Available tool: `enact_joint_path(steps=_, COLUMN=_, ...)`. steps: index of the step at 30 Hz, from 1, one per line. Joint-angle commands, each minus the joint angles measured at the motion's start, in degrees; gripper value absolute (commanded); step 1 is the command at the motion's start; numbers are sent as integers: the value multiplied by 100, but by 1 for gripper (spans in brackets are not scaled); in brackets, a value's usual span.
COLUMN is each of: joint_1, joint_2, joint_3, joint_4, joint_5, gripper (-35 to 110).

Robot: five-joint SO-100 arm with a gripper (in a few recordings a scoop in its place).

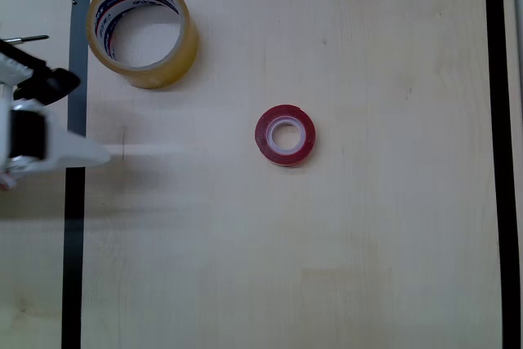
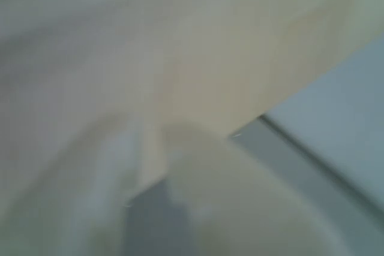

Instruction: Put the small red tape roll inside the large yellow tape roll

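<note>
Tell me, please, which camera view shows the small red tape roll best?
The overhead view: the small red tape roll lies flat in plain sight near the table's middle, white core visible, apart from the large yellow tape roll. The wrist view is too blurred to make it out.

In the overhead view, the large amber-yellow translucent packing tape roll (image 1: 143, 32) lies on the pale wooden table (image 1: 327, 267), well apart at 10 o'clock from the small flat red tape ring (image 1: 284, 135). The white two-finger gripper (image 1: 86, 153) sits at 9 o'clock.
</note>
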Motion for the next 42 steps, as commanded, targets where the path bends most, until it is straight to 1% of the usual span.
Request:
enact_joint_path(steps=1, joint_1=-281, joint_2=-1995, joint_3=-1828, joint_4=-141, joint_5=-835, gripper=0)
enact_joint_path(steps=3, joint_1=-352, joint_2=-2769, joint_3=-2382, joint_4=9, joint_5=-756, gripper=0)
enact_joint_path(steps=8, joint_1=-299, joint_2=-4465, joint_3=-3375, joint_4=-185, joint_5=-756, gripper=0)
enact_joint_path(steps=10, joint_1=-352, joint_2=-5027, joint_3=-3735, joint_4=-211, joint_5=-835, gripper=2)
enact_joint_path(steps=15, joint_1=-527, joint_2=-5941, joint_3=-4482, joint_4=-299, joint_5=-861, gripper=16)
enact_joint_path(steps=19, joint_1=-589, joint_2=-6574, joint_3=-5045, joint_4=-299, joint_5=-861, gripper=17)
enact_joint_path(steps=24, joint_1=-598, joint_2=-7488, joint_3=-5862, joint_4=-246, joint_5=-958, gripper=22)
enact_joint_path(steps=28, joint_1=-598, joint_2=-8314, joint_3=-6565, joint_4=-176, joint_5=-976, gripper=22)
enact_joint_path(steps=32, joint_1=-633, joint_2=-8622, joint_3=-6794, joint_4=-149, joint_5=-976, gripper=22)
enact_joint_path(steps=42, joint_1=-492, joint_2=-8640, joint_3=-6794, joint_4=-114, joint_5=-1020, gripper=22)
